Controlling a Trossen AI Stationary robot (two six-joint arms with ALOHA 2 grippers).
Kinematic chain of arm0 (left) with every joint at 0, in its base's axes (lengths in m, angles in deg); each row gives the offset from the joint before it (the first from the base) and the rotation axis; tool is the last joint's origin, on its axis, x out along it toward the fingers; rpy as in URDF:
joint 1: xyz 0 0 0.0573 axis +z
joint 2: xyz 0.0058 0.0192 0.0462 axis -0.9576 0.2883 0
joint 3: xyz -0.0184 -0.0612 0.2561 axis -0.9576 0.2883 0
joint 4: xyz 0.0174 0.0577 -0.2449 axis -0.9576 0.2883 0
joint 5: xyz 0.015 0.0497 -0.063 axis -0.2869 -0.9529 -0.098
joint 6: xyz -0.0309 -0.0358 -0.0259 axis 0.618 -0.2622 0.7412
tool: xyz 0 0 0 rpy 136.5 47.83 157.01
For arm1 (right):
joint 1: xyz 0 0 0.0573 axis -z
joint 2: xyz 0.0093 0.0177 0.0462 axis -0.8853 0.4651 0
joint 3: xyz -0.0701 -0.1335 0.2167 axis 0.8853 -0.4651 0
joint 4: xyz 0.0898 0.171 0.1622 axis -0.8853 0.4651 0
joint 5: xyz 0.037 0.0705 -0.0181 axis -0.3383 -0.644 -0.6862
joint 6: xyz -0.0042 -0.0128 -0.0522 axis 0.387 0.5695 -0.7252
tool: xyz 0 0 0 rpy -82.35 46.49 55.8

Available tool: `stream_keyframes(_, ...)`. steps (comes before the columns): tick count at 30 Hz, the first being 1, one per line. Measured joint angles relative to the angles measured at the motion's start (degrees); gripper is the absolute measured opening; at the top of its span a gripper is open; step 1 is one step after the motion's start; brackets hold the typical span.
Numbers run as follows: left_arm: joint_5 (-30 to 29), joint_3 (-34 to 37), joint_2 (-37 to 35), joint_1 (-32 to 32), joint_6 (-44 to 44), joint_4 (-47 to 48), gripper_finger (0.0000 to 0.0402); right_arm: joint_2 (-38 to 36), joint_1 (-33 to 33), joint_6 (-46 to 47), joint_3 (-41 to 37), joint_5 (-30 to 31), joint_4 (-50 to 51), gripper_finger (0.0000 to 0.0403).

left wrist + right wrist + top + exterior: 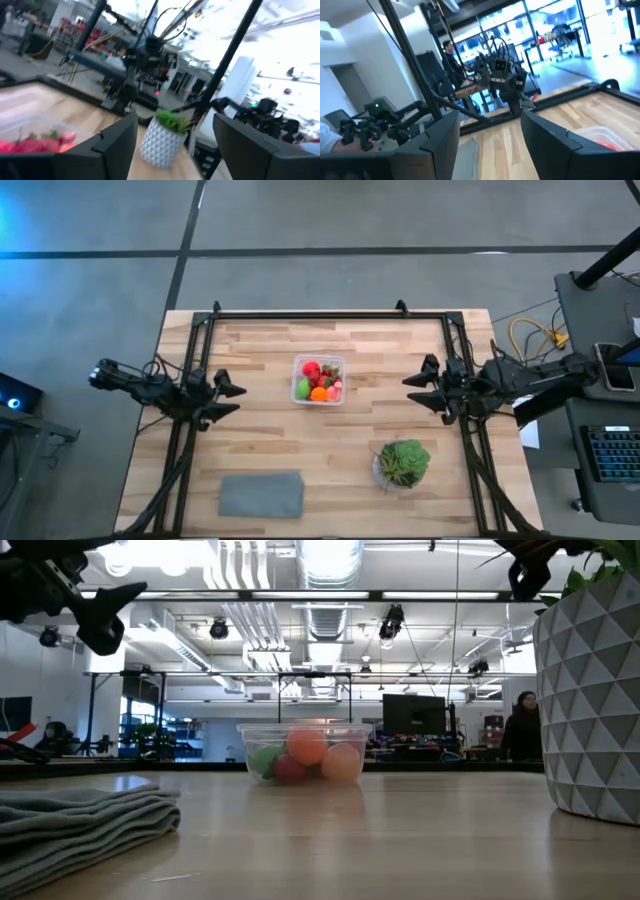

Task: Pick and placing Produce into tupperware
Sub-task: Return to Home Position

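The clear tupperware (319, 380) stands near the table's middle, toward the far side, with the produce inside: red, lime-green, orange and pink round pieces (318, 383) and small strawberries. In the low view the tupperware (304, 752) shows the fruits through its wall. My left gripper (231, 400) is at the table's left edge, open, with nothing between its fingers, raised above the table. My right gripper (418, 388) is at the right edge, also open and holding nothing. Both point toward the tupperware from some distance.
A leafy green plant in a white faceted pot (402, 464) stands at the near right. A folded grey cloth (261, 494) lies at the near left. A black frame (330, 314) runs along the far and side edges. A person (522, 726) stands in the room behind.
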Motion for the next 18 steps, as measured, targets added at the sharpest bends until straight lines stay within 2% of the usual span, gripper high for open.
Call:
stream_keyframes(4, -0.2, 0.4, 1.8, 0.0, 1.2, 0.3, 0.0245, -2.6, 0.0, -0.8, -5.3, -0.1, -5.1, 0.0203)
stream_keyframes(7, -3.1, 1.3, 2.2, 0.1, 1.7, 1.1, 0.0245, -4.3, 0.0, -1.8, -9.0, -0.2, -9.0, 0.0203)
stream_keyframes(12, -14.0, 2.4, 0.8, 1.8, 2.0, 1.4, 0.0245, -6.3, 0.8, -3.6, -15.0, 0.0, -16.6, 0.0203)
stream_keyframes(14, -12.4, 2.4, 0.7, 3.1, 2.3, 0.4, 0.0245, -6.6, 1.8, -2.4, -17.2, -0.1, -19.2, 0.0203)
stream_keyframes(18, 0.9, 2.4, 1.3, 7.0, 4.1, -0.8, 0.0245, -5.6, 4.3, 4.1, -19.7, -4.2, -20.2, 0.0203)
